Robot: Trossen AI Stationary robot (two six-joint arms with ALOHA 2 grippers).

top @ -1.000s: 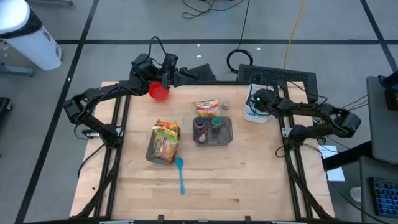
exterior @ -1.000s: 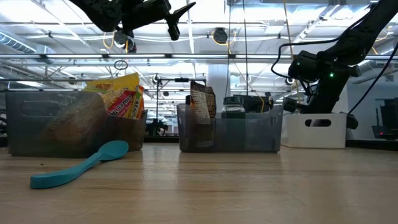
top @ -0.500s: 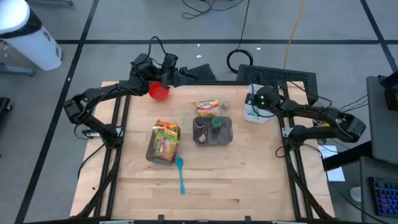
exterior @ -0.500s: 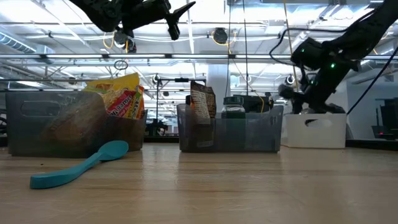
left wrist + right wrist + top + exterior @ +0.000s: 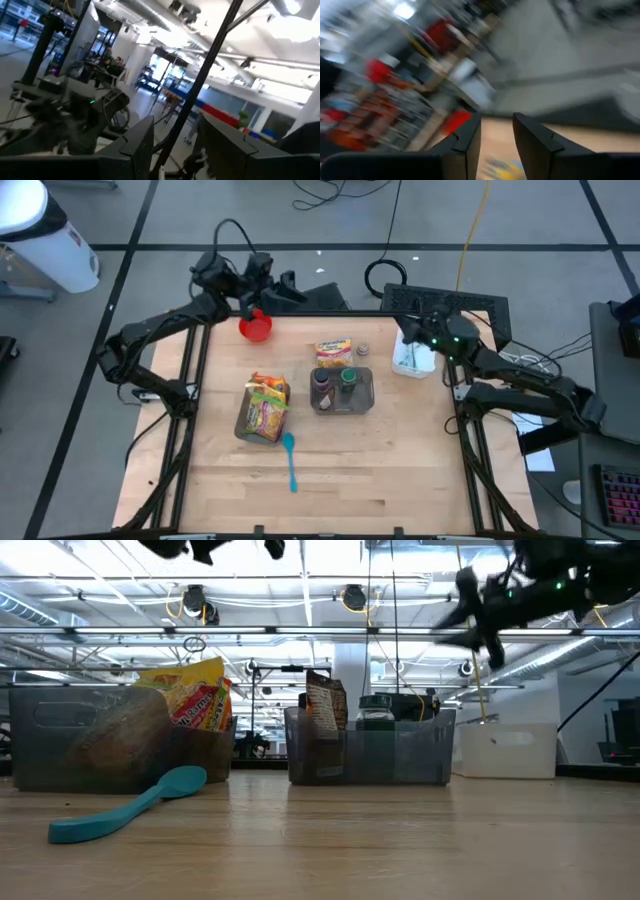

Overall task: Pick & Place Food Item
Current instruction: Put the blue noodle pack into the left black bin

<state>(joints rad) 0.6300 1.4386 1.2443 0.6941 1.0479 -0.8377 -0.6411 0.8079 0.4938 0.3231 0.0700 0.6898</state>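
A yellow-orange snack packet (image 5: 335, 351) lies flat on the table just beyond a clear bin (image 5: 365, 402) that holds a dark packet (image 5: 324, 705) and a green-lidded jar (image 5: 348, 378). A second clear bin (image 5: 245, 425) at the left holds colourful chip bags (image 5: 190, 690). My right gripper (image 5: 406, 330) is open and empty, raised high over the white bin (image 5: 415, 360) at the far right; it shows blurred in the low view (image 5: 478, 618). My left gripper (image 5: 283, 282) is open and empty, high over the far left edge, beyond a red cup (image 5: 256, 328).
A teal spoon (image 5: 290, 460) lies on the table near the middle, in front of the chip-bag bin. A small round lid (image 5: 363, 349) lies beside the snack packet. The near half of the wooden table (image 5: 400, 470) is bare.
My right gripper has risen from the white bin to well above it and swung toward the table's far edge, still moving fast. My left gripper has also gone up and a little toward the far left, almost leaving the low view's top.
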